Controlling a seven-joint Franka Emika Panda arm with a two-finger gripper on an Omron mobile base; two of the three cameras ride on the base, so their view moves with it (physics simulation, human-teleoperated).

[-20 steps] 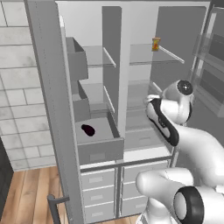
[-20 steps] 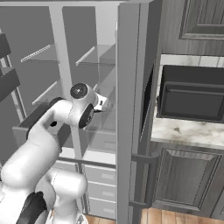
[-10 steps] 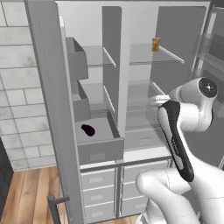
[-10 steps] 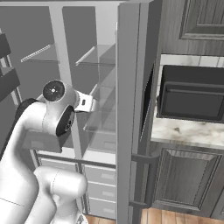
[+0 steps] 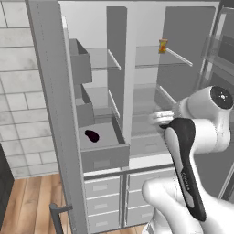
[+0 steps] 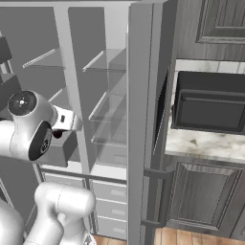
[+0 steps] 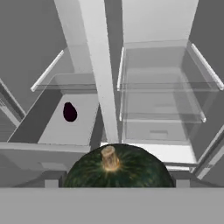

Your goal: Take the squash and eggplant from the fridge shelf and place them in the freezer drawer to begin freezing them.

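Gripping the squash (image 7: 117, 168), the gripper (image 5: 161, 119) risks bumping the freezer drawer (image 5: 104, 156) wall or striking the eggplant (image 5: 92, 135) inside.

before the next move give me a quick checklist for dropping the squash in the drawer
1. Squash in the gripper: ok, it sits right at the fingertips in the hand view.
2. Freezer drawer open: ok.
3. Eggplant already in the drawer: ok.
4. Free floor beside the eggplant: ok.
5. Squash above the drawer: not ok, the divider post stands straight ahead.
6. Firmness of grip: cannot tell.
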